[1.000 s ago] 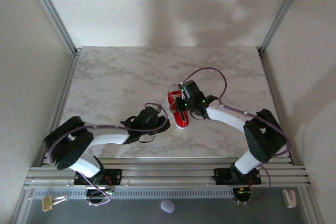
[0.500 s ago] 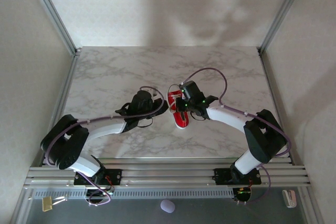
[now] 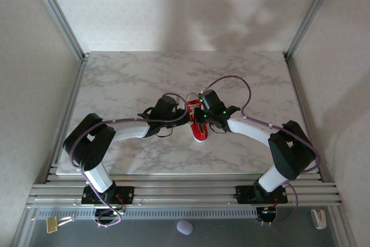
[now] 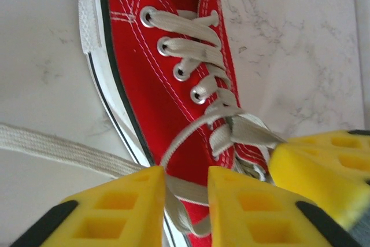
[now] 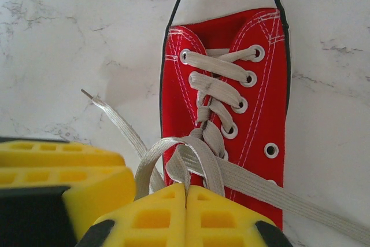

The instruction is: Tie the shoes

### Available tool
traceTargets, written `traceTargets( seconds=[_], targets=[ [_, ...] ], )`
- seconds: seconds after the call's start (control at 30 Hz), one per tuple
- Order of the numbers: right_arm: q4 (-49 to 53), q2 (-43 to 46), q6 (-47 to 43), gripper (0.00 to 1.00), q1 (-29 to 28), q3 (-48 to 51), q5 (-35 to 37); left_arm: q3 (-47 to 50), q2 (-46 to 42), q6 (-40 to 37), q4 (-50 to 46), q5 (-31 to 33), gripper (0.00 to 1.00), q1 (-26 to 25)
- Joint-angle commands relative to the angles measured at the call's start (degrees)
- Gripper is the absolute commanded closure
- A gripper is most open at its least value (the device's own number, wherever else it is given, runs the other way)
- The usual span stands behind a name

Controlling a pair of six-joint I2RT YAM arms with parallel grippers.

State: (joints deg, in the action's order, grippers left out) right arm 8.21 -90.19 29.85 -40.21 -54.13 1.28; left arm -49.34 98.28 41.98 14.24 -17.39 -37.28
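Top external view: my left gripper (image 3: 177, 116) has shifted a little toward far side, now just beside shoe (image 3: 198, 132) at bench middle. Left wrist view: its jaws, shut a moment ago, now stand narrowly apart. Lace strand (image 4: 175, 192) runs through gap, seemingly not pinched. Shoe unmoved. Right wrist view: my right gripper (image 5: 186, 192) stays clamped on laces (image 5: 193, 157) over tongue. Judgement: right hand anchors loop while left readies fresh grab. Knot not yet formed.
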Motion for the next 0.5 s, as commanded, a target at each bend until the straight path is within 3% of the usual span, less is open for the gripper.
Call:
traceTargets(
  seconds=[0.0,0.47],
  targets=[
    [0.4,1.1,0.9,1.0,0.2,0.7,-0.5,-1.2,1.6,-2.4,-1.2,-2.1,0.7,2.1],
    [2.0,-0.7,4.9,1.0,3.1,-0.9,-6.7,-1.9,4.6,-1.5,3.6,-9.6,0.63,3.3]
  ],
)
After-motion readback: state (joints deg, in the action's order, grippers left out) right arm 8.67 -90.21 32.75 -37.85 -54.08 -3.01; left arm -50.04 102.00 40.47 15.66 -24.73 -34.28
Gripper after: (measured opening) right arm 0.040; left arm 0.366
